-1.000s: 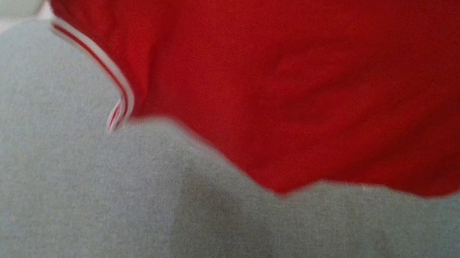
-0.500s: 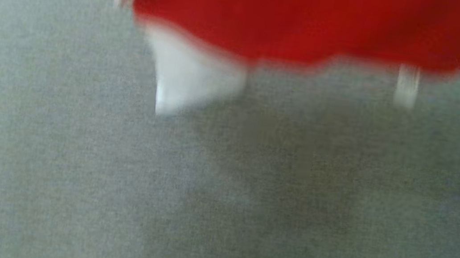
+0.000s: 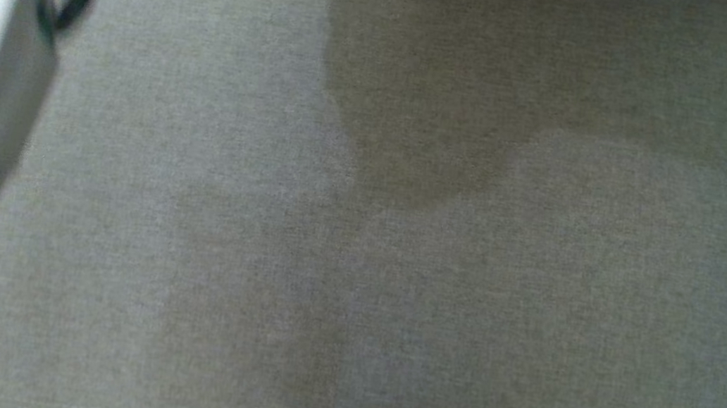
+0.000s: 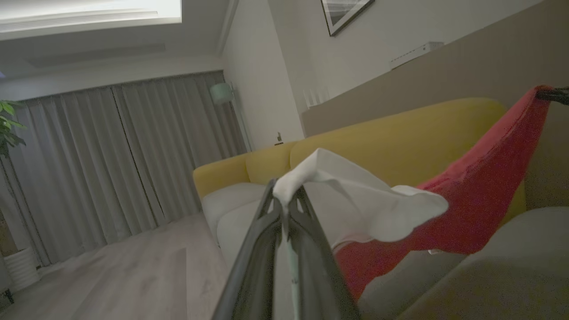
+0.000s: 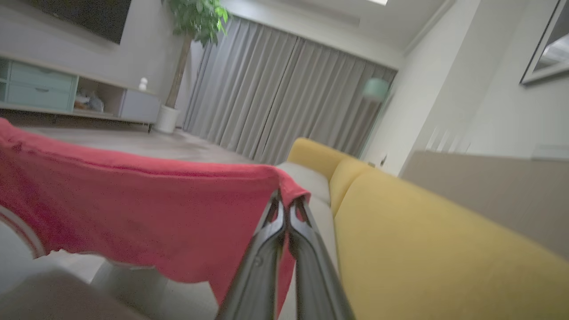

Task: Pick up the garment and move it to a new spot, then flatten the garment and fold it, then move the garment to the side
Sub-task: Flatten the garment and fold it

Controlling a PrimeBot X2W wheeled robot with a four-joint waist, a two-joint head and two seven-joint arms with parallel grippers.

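The left claw (image 4: 286, 202) pinches the garment (image 4: 484, 186) by its white corner and the right claw (image 5: 286, 209) by its red edge, both closed, so in the left wrist view it stretches toward 2 o'clock, probably for laying flat.

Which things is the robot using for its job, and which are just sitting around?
For the job: red garment, left gripper, right gripper, yellow sofa.
Just around: plant, curtains, wall picture.

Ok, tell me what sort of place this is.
Most likely a home living room: a yellow sofa, floor-length grey curtains, and a low cabinet with a potted plant beside it.
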